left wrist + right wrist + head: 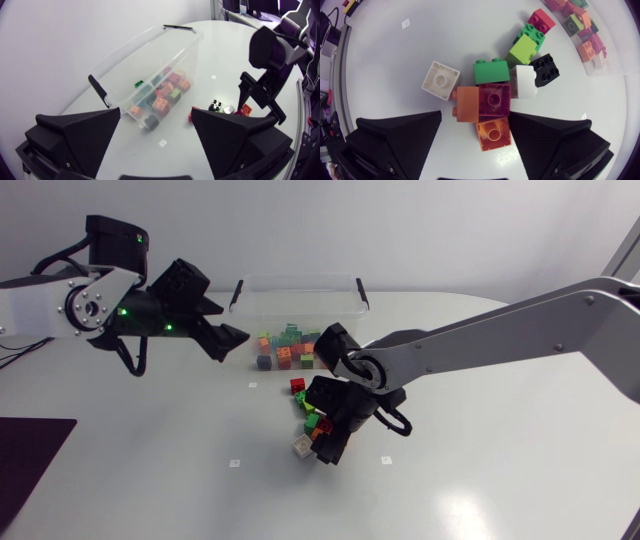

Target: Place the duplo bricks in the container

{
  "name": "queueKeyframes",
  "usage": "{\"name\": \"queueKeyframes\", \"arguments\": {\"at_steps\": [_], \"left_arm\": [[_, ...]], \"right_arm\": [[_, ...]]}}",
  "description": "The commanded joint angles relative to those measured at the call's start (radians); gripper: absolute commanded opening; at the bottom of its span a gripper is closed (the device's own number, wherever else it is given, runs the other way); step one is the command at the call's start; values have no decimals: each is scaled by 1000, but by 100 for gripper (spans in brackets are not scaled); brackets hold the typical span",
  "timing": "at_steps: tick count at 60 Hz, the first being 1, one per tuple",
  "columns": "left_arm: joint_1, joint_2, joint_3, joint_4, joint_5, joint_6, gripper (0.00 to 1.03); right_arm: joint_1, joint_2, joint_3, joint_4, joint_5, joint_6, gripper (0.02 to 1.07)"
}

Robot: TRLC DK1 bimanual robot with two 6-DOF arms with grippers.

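Note:
A clear plastic container [300, 292] with black handles stands at the back middle of the table, with several duplo bricks [288, 350] inside. My left gripper [232, 340] hangs open and empty beside its left front corner, facing the container [150, 55]. A loose pile of bricks [312, 420] lies in front of it. My right gripper [326, 442] is low over that pile and open [476, 120]. An orange brick [493, 134] and a dark red brick [494, 99] lie between its fingers. A green brick [491, 71], a white upturned brick [440, 80] and a black brick [545, 67] lie just ahead.
A red brick [298, 386] lies between the pile and the container. A dark mat [25, 465] covers the front left corner. Small white markers [234, 463] dot the tabletop. My right arm's gripper [260, 90] shows beside the loose bricks [220, 106] in the left wrist view.

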Motion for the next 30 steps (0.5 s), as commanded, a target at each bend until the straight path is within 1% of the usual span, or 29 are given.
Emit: {"name": "queueKeyframes", "arguments": {"at_steps": [1, 9, 16, 24, 25, 30], "left_arm": [[-11, -53, -58, -23, 5, 47, 98], [-6, -102, -106, -50, 5, 84, 98], [-5, -131, -141, -58, 5, 104, 98], [0, -169, -161, -72, 5, 113, 98], [1, -176, -164, -76, 5, 114, 98], [1, -191, -178, -87, 7, 128, 98]], "right_arm": [[9, 29, 35, -25, -4, -29, 93], [16, 54, 76, -65, 1, -44, 92], [25, 87, 122, -100, 10, -46, 84], [29, 114, 165, -152, 27, -54, 84], [29, 115, 167, -152, 28, -55, 83], [29, 129, 170, -157, 36, -63, 70]]}}
